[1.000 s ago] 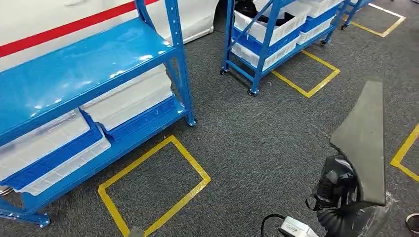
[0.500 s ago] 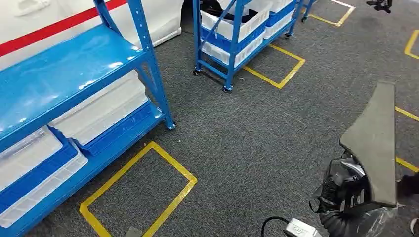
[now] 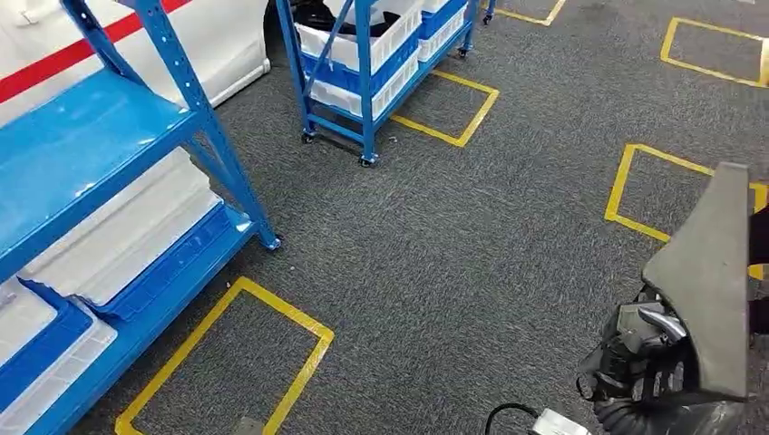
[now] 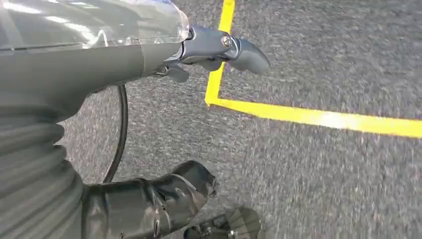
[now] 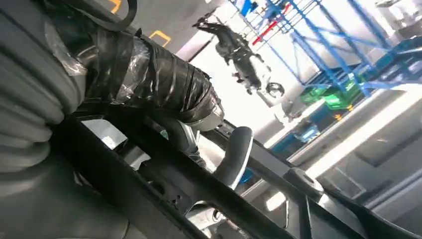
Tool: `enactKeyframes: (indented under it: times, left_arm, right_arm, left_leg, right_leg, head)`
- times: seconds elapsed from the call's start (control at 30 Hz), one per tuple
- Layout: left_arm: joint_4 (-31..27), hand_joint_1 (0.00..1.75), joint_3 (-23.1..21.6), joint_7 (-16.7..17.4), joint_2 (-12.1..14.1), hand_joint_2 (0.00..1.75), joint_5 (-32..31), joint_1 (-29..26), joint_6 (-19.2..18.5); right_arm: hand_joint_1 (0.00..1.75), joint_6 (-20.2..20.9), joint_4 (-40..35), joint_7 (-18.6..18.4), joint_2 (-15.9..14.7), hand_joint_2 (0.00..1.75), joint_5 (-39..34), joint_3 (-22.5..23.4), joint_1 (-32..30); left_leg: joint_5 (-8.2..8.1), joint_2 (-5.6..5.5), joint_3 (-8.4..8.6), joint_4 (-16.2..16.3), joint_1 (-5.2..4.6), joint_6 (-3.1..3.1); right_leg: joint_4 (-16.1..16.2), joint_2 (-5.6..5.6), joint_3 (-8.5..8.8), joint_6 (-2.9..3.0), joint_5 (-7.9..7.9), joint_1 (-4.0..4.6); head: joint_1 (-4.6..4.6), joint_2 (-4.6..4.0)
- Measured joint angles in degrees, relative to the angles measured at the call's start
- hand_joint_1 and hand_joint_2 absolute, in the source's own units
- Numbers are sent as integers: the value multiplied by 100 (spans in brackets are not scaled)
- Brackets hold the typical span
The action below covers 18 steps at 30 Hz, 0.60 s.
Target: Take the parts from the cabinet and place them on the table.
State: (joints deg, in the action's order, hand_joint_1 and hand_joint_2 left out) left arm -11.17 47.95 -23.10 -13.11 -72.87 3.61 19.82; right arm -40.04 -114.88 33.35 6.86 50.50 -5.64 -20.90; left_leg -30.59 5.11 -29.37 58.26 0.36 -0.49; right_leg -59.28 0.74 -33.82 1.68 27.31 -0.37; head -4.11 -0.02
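The right hand [image 3: 639, 362] grips a big grey part [image 3: 703, 281] at about 4 o'clock in the head view. The part looks flat, stiff and light, maybe foam. It is long, so it could tip; holding it near the bottom edge, like now, seems best. The left hand [image 4: 199, 55] holds nothing, fingers loose over the carpet [image 4: 323, 189].

The right hand [image 3: 639, 362] grips a flat grey part [image 3: 707, 281] that stands up over grey carpet [image 3: 472, 245]. Well left of it stands a blue rack [image 3: 109, 172] with white bins [image 3: 118, 236]; a wheeled rack [image 3: 363, 54] stands beyond, amid yellow tape squares [image 3: 227, 362].
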Motion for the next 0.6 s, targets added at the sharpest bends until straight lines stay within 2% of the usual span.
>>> enactKeyframes:
  times: [0.03,0.07,0.1,0.13,0.17,0.2,0.27,0.3,0.33,0.37,0.43,0.47,0.5,0.53,0.57,0.6]
  left_arm:
    - [0,0,4,4,0,175,-5,-3,9]
    - [0,0,11,11,0,175,-11,-19,9]
    - [0,0,15,13,0,175,-15,-31,9]
    - [0,0,22,13,0,175,-18,-42,11]
    - [0,0,33,28,0,175,-22,-54,15]
    - [0,0,37,31,0,175,-24,-57,18]
    - [0,0,50,31,0,175,-33,-52,20]
    - [0,0,59,31,2,175,-40,-50,22]
    - [0,0,66,33,9,175,-39,-59,24]
    - [0,0,68,28,9,175,-42,-65,33]
    - [0,0,70,28,6,175,-53,-30,33]
    - [0,0,70,28,6,175,-53,-36,33]
    - [0,0,74,28,-9,175,-55,-37,33]
    - [0,0,74,22,-9,175,-57,-35,35]
    - [0,0,76,4,-11,175,-55,-40,39]
    - [0,0,76,-2,-11,175,-55,-51,39]
  right_arm:
    - [175,-2,-24,91,69,175,-62,35,-14]
    - [175,-2,-29,176,154,175,-108,77,-14]
    - [175,-2,-29,247,212,175,-159,111,-29]
    - [175,-2,-29,307,254,175,-213,147,-59]
    - [175,-2,-29,391,328,175,-295,205,-100]
    - [175,-2,-29,427,372,175,-335,239,-137]
    - [175,-2,-29,479,468,175,-412,304,-175]
    - [175,-2,-31,503,525,175,-449,345,-196]
    - [175,-2,-31,517,558,175,-475,368,-216]
    - [175,-2,-31,527,584,175,-490,378,-221]
    - [175,-2,-31,538,626,175,-506,409,-269]
    - [175,-4,-37,545,641,175,-506,424,-300]
    - [175,-4,-59,547,648,175,-506,446,-320]
    - [175,-4,-75,549,652,175,-508,466,-331]
    - [175,-4,-77,552,656,175,-512,472,-326]
    - [175,-4,-77,556,656,175,-525,472,-326]
  left_leg:
    - [-193,-225,-100,234,7,-6]
    - [-442,-368,-291,671,11,-16]
    - [-683,-438,-529,1198,11,-22]
    - [-819,-460,-726,1616,11,-20]
    - [-815,-461,-829,1817,10,-9]
    - [-682,-464,-798,1728,10,9]
    - [-197,-514,-467,971,8,65]
    - [157,-739,-146,257,2,118]
    - [105,-1069,-59,64,0,152]
    - [132,-1050,-56,-44,0,153]
    - [114,-954,-32,-54,-28,152]
    - [142,-884,-15,-95,-30,174]
    - [203,-782,15,-198,49,224]
    - [220,-711,35,-234,22,253]
    - [225,-615,34,-234,8,269]
    - [221,-524,29,-226,-5,274]
  right_leg:
    - [1,-39,-8,45,-7,-5]
    - [1,-94,-17,69,-13,-3]
    - [1,-163,-24,85,-14,7]
    - [-2,-232,-27,88,-16,21]
    - [-7,-307,-23,88,-16,34]
    - [-10,-377,-17,88,-16,41]
    - [-22,-529,-3,88,-17,50]
    - [-27,-626,8,88,-16,45]
    - [-33,-671,-14,69,-26,41]
    - [-52,-750,-50,34,-42,25]
    - [-23,-877,-102,-43,-90,-23]
    - [1,-955,-103,-86,-117,-19]
    - [-46,-830,-114,-94,-73,0]
    - [-197,-437,-176,-115,61,43]
    - [-547,-241,-348,-140,291,37]
    - [-1013,-164,-565,-166,523,18]
  head:
    - [7,2]
    - [7,2]
    - [7,0]
    - [7,2]
    - [5,0]
    - [7,0]
    - [7,0]
    - [7,0]
    - [-2,0]
    - [15,2]
    - [20,0]
    - [18,2]
    - [18,2]
    - [7,0]
    - [-4,0]
    - [-6,2]
